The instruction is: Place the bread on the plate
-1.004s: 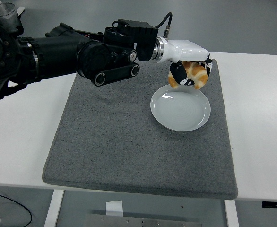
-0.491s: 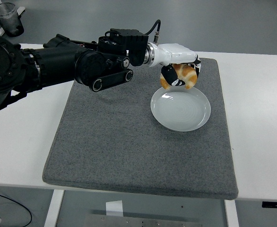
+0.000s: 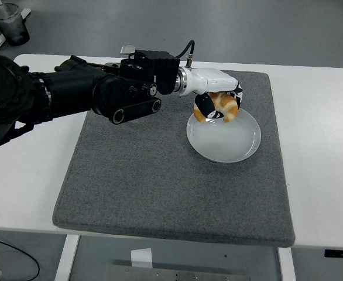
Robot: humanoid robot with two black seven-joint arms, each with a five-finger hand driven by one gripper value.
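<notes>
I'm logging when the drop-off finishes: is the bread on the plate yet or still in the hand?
Still held: the left robot hand grips the bread over the plate's far rim.

Views: one, the head view. Position: high on the robot's side of the white table [image 3: 321,146], looking forward and down across it. Framing: the table's near edge runs along the bottom, with its legs and the floor below showing; the far edge and grey floor beyond lie at the top (a clear plastic cup [image 3: 9,22] stands in the top left corner). Range: moderate, wide enough to take in the whole grey mat [image 3: 160,181]. The left arm [image 3: 72,96] enters from the left edge. No second view to share scene with.
</notes>
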